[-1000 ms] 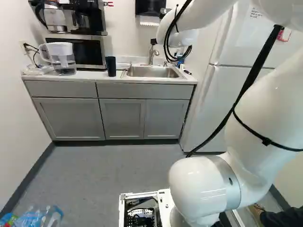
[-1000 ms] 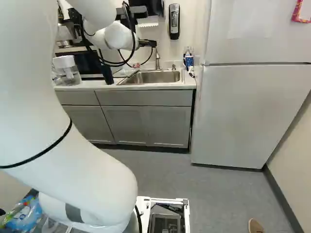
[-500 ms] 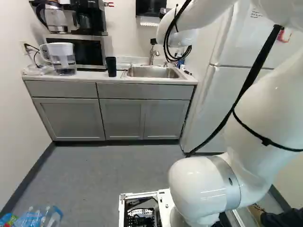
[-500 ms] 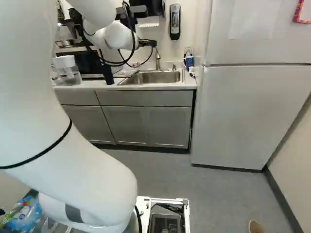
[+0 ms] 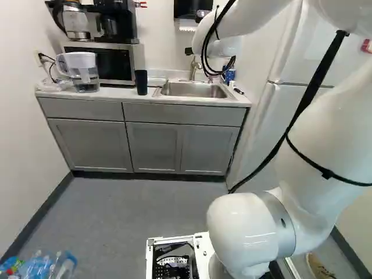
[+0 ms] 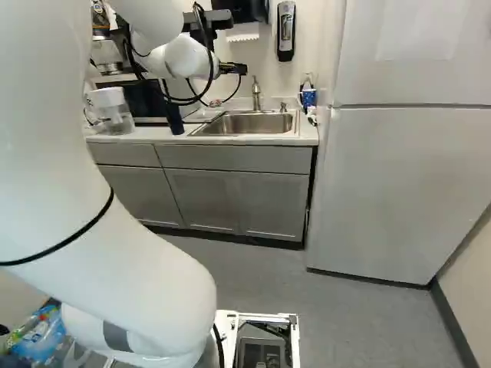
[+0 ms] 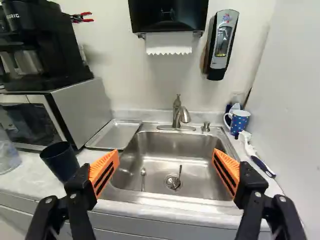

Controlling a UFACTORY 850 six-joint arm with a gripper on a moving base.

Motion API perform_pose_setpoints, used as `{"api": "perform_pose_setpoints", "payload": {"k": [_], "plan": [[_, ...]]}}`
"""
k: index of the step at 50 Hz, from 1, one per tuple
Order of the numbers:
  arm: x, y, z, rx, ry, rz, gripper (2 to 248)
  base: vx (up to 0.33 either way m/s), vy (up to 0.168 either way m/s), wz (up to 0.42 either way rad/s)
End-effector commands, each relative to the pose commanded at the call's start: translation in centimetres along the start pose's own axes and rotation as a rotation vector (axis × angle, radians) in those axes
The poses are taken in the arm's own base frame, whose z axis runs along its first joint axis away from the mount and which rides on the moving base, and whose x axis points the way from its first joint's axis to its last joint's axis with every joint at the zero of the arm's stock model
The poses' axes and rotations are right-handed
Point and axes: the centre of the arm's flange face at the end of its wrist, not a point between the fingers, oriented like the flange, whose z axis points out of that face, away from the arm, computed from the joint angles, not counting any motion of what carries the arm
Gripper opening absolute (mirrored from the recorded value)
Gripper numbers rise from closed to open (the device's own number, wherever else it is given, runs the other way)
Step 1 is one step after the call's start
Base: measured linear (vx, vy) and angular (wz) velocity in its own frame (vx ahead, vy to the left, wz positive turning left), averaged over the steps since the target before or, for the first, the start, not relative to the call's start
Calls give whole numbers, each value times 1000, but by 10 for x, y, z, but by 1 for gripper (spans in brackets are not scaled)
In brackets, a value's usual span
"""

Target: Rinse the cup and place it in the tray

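The black cup (image 5: 141, 82) stands on the counter left of the sink. In the wrist view the dark cup (image 7: 60, 161) leans in perspective beyond one finger, outside the gap. A shallow metal tray (image 7: 115, 135) lies between the microwave and the sink. Part of my black gripper (image 6: 232, 69) shows beside the white wrist in the right base view; its fingertips are hidden there. Seen from the wrist, the gripper (image 7: 165, 172) is wide open, facing the steel sink (image 7: 200, 150), with nothing held between its orange pads. The faucet (image 7: 177, 112) rises behind the basin.
A water pitcher (image 5: 84, 72) and the microwave (image 5: 110, 64) are left of the cup. Right of the sink are a dotted mug (image 7: 239, 121) and a brush (image 7: 257, 160). The fridge (image 6: 399, 184) stands to the right. Plastic bottles (image 5: 49, 267) lie low at the left.
The base has moved: counter, sink and fridge have shifted rightward in both base views. The arm keeps its pose against its lowest joint.
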Motion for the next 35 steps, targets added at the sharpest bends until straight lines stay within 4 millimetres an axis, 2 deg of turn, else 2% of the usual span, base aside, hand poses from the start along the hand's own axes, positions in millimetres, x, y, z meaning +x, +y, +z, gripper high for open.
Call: {"api": "perform_pose_setpoints", "payload": {"k": [35], "plan": [[0, 0, 0, 0, 0, 0, 247, 109, -29, 212]]}}
